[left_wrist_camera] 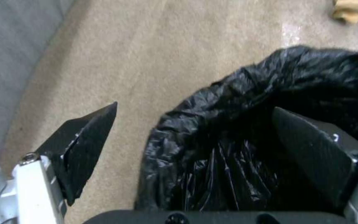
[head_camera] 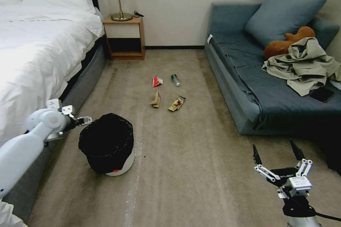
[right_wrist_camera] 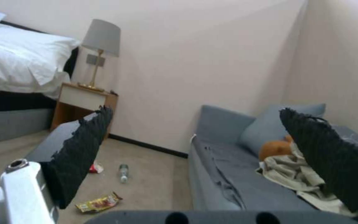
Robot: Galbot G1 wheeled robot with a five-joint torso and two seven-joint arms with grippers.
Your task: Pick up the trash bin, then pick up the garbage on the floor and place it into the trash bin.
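Small round white trash bin (head_camera: 108,145) lined with a crinkly black plastic bag sits upright on the beige carpet (head_camera: 199,170) beside the white bed (head_camera: 39,46); the bag hides most of the white wall. Left gripper (head_camera: 86,120) at the bin's rim, fingers apart: in the left wrist view one finger (left_wrist_camera: 311,152) is over the bag, the other over carpet, contact unclear. Further out on the carpet: red-and-white crumpled wrapper (head_camera: 157,81), small clear bottle with green label (head_camera: 175,79), tan crumpled paper (head_camera: 155,100), yellow-brown snack wrapper (head_camera: 177,103). Right gripper (head_camera: 277,153) hangs open near the blue-grey sofa (head_camera: 248,88), holding nothing.
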